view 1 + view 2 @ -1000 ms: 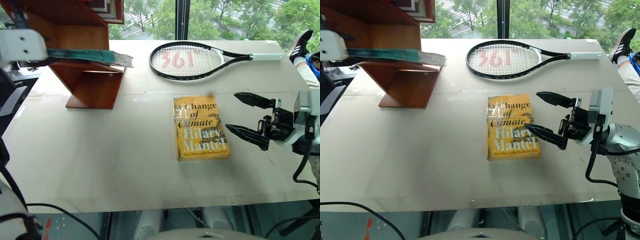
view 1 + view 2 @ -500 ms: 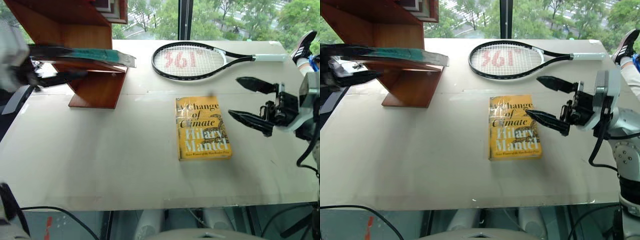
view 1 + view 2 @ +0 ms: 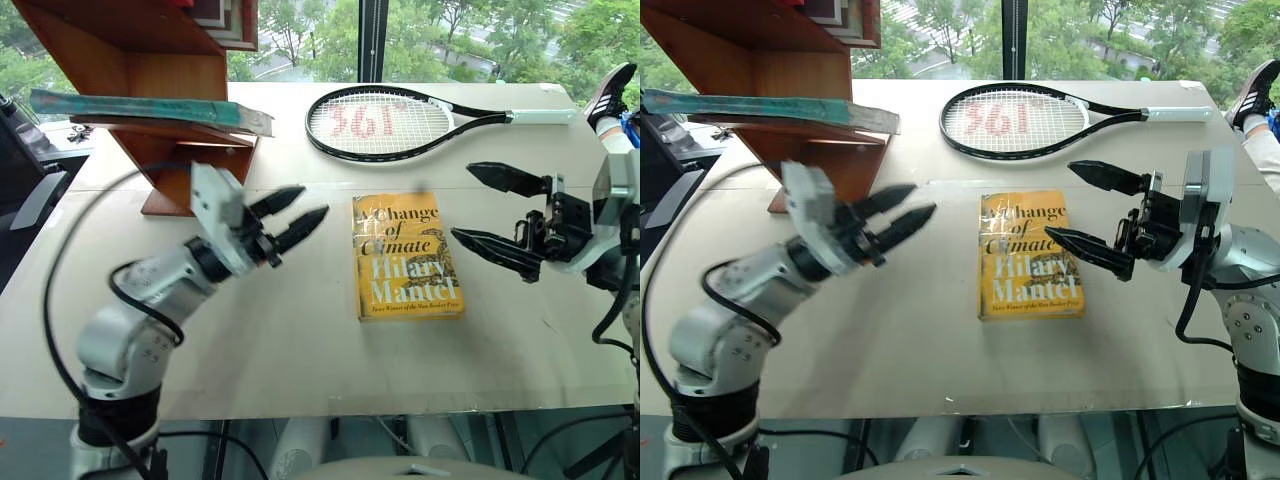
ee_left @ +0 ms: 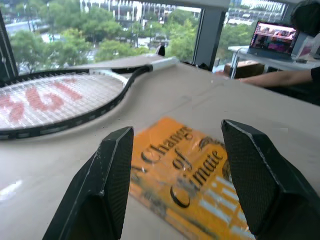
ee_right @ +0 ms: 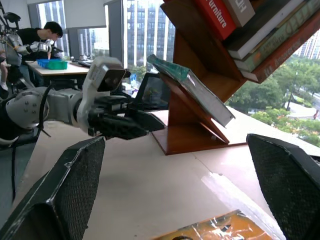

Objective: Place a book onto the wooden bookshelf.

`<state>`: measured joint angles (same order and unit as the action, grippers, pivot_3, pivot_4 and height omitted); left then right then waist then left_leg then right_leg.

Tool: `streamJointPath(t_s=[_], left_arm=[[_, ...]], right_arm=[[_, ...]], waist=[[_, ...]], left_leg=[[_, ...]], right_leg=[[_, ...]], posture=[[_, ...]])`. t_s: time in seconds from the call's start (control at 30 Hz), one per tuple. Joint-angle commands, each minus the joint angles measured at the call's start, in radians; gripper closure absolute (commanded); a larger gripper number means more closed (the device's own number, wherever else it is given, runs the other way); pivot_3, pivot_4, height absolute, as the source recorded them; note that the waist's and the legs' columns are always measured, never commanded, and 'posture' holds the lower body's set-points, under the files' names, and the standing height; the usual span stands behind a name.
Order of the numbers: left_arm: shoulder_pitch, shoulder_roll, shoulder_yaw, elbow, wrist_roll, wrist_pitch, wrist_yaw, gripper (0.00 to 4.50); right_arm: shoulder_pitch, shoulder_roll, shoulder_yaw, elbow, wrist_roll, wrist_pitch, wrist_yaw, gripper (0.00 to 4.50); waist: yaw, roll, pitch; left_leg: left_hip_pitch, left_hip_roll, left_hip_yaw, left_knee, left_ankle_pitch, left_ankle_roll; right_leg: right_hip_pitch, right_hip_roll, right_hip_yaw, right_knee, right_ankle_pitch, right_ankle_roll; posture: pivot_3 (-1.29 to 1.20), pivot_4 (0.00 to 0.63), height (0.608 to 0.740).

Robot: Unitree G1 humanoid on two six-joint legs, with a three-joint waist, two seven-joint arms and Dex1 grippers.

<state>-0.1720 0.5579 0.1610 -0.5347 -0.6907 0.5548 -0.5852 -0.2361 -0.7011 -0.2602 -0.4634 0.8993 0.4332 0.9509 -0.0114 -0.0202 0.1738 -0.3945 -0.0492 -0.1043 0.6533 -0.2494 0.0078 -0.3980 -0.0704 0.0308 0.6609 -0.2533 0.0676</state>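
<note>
Teal book [image 3: 150,108] lies flat on the thin shelf of the wooden bookshelf [image 3: 160,60], at about 10 o'clock on the worktop [image 3: 260,340]; one end juts past the shelf edge toward the racket. Nothing grips it, so the placement looks done.

Left gripper [image 3: 288,222] hangs over the worktop between the bookshelf and the yellow book [image 3: 405,255], jaws parted with a narrow gap and empty, pointing toward 2 o'clock. Judged: free of the shelf, its load delivered.

Right gripper [image 3: 500,212] hovers at 3 o'clock, just beside the yellow book's edge, jaws spread wide, holding nothing. It points across toward the left arm, likely parked clear of the work.

Tennis racket [image 3: 400,120] lies at 12 o'clock, well apart from the shelf.

In the right wrist view, more books [image 5: 250,25] lean in the slanted upper boards.
</note>
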Motion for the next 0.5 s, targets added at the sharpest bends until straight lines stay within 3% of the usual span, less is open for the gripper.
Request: streamJointPath(t_s=[0.03, 0.33, 0.5], left_arm=[[0.104, 0.045, 0.053, 0.049, 0.024, -0.028, -0.061, 1.61], [0.414, 0.144, 0.148, 0.104, 0.084, -0.106, -0.219, 1.61], [0.431, 0.137, 0.134, 0.127, 0.085, -0.128, -0.264, 1.61]], right_arm=[[0.131, -0.054, -0.101, -0.023, -0.071, -0.018, -0.003, 0.0], [0.538, -0.084, -0.326, 0.036, -0.215, -0.074, 0.057, 0.0], [0.585, -0.075, -0.31, 0.087, -0.292, -0.124, 0.046, 0.0]], waist=[[0.004, 0.0, -0.001], [0.009, 0.001, -0.001], [0.01, 0.001, -0.002]], left_leg=[[0.0, 0.0, 0.0, 0.0, 0.0, 0.001], [0.003, 0.0, 0.001, -0.001, -0.003, 0.004], [0.004, 0.001, 0.002, -0.001, -0.003, 0.005]], right_leg=[[0.0, 0.0, 0.0, 0.0, 0.0, 0.0], [0.003, 0.0, 0.0, -0.001, 0.0, 0.0], [0.004, 0.0, 0.001, -0.002, -0.001, 0.0]], posture=[[0.0, 0.15, 0.74], [0.0, 0.15, 0.74], [0.0, 0.15, 0.74]])
